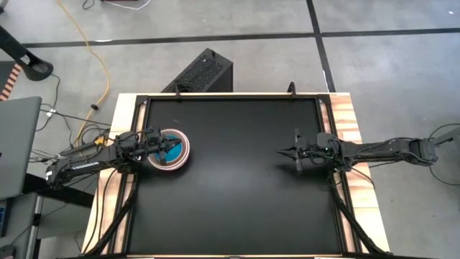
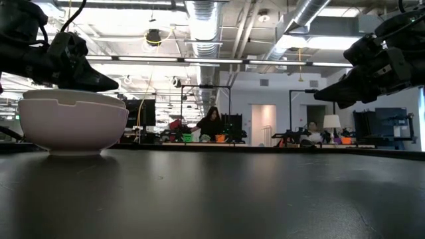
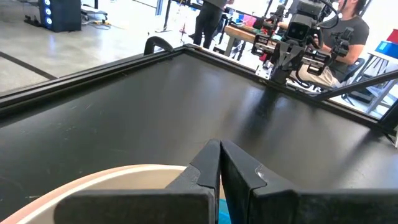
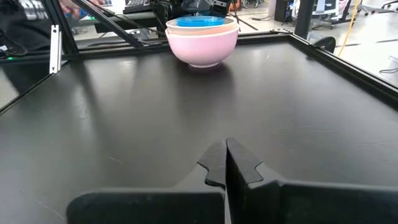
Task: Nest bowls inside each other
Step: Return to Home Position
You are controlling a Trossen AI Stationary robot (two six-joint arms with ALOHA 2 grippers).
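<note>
The bowls (image 1: 169, 150) stand nested in one stack on the black table, near its left edge. In the right wrist view the stack (image 4: 202, 38) has a pink outer bowl, a cream rim inside it and a blue bowl innermost. The stack rests on its foot (image 2: 73, 151). My left gripper (image 1: 175, 147) is shut and level just above the stack's rim (image 3: 106, 177), its fingertips (image 3: 219, 146) out over the bowls. My right gripper (image 1: 282, 152) hangs shut above the table near the right edge, pointing at the stack (image 4: 225, 146).
A raised dark frame (image 1: 230, 96) runs round the table, with wooden boards (image 1: 345, 115) outside it. A black box (image 1: 205, 70) stands on the floor beyond the far edge. Between the two grippers lies bare tabletop (image 1: 237, 173). People (image 2: 211, 125) sit in the room behind.
</note>
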